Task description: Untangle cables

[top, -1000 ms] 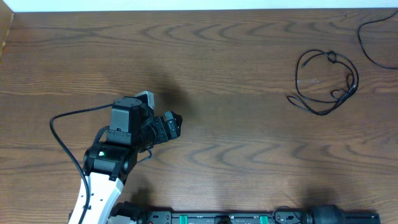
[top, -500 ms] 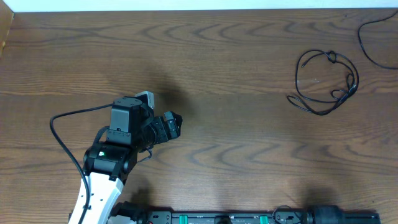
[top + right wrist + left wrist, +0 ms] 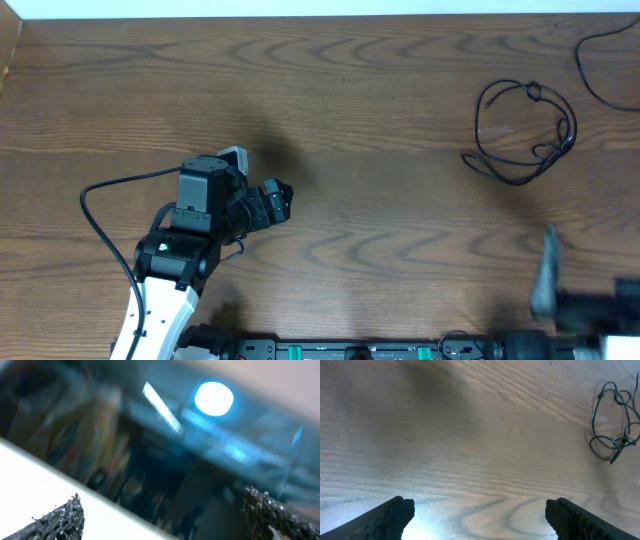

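A thin black cable (image 3: 525, 130), looped and knotted on itself, lies on the wooden table at the right back. It also shows in the left wrist view (image 3: 615, 420) at the upper right. Another black cable (image 3: 600, 60) runs off the far right edge. My left gripper (image 3: 277, 202) is open and empty, well above the table left of centre, far from the cables; its fingertips stand wide apart (image 3: 477, 515). My right gripper (image 3: 545, 275) enters blurred at the lower right edge, open and empty (image 3: 165, 510), its camera pointing away from the table.
The left arm's thick black cord (image 3: 105, 215) arcs through the air beside the arm. A black rail with green parts (image 3: 350, 350) runs along the front edge. A white strip (image 3: 300, 8) borders the table's back.
The right arm has come into the overhead view at the lower right edge, blurred with motion. The left arm and the cables have not moved.
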